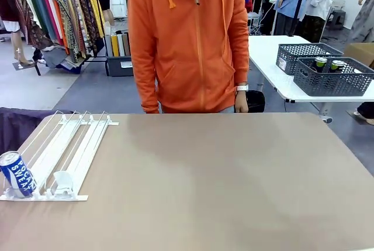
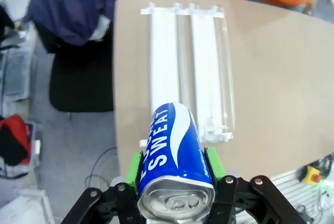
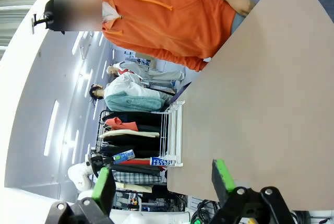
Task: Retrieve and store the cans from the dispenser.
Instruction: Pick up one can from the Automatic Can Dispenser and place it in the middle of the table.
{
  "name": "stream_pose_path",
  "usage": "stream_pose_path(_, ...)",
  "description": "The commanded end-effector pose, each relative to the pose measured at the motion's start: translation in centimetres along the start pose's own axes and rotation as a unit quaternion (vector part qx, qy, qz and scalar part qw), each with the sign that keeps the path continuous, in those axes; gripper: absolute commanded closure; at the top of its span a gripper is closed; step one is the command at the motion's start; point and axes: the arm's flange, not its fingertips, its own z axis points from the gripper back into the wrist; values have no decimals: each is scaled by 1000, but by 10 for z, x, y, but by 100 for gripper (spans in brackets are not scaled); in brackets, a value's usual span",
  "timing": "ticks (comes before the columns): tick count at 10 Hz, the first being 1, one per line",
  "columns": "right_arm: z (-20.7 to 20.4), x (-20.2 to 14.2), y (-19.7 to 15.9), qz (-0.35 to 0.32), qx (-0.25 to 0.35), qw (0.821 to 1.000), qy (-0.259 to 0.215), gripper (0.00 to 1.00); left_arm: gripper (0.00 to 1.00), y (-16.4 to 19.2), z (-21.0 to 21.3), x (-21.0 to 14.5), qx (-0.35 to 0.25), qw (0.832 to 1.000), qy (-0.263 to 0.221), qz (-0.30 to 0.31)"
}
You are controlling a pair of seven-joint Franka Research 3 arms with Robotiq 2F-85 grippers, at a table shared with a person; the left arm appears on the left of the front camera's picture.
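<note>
Tan table [image 1: 234,169] stretches to a person in an orange hoodie [image 1: 190,40] standing at the far side. On its left part lies the white dispenser [image 1: 64,151], with one can [image 1: 17,174] leaning at the front lip of the left lane. Up close, the left gripper [image 2: 175,167] is clamped on a second can [image 2: 175,140], blue, with the green pads pressed to both its sides above the dispenser's near end. The right gripper [image 3: 162,178] hangs spread wide and empty over bare table. My advice for the carry: squeeze firmly, rise clear of the dispenser and don't tip.
</note>
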Motion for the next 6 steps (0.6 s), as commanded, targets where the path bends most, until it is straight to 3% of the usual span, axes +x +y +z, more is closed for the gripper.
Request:
stream_pose_path(1, -1, 3, 3, 14, 13, 1000, -7, 0, 100, -53, -39, 53, -66, 994, 11, -83)
stream_pose_path(3, -1, 3, 3, 14, 13, 1000, -7, 0, 100, -149, -108, 100, -135, 974, 77, -165)
stream_pose_path(4, -1, 3, 3, 14, 13, 1000, -7, 0, 100, -196, -136, 106, -152, 966, 91, -188)
stream_pose_path(5, -1, 3, 3, 14, 13, 1000, -7, 0, 100, -244, -169, 106, -152, 958, 109, -218)
stream_pose_path(6, -1, 3, 3, 14, 13, 1000, -7, 0, 100, -285, -208, 103, -112, 959, 109, -235)
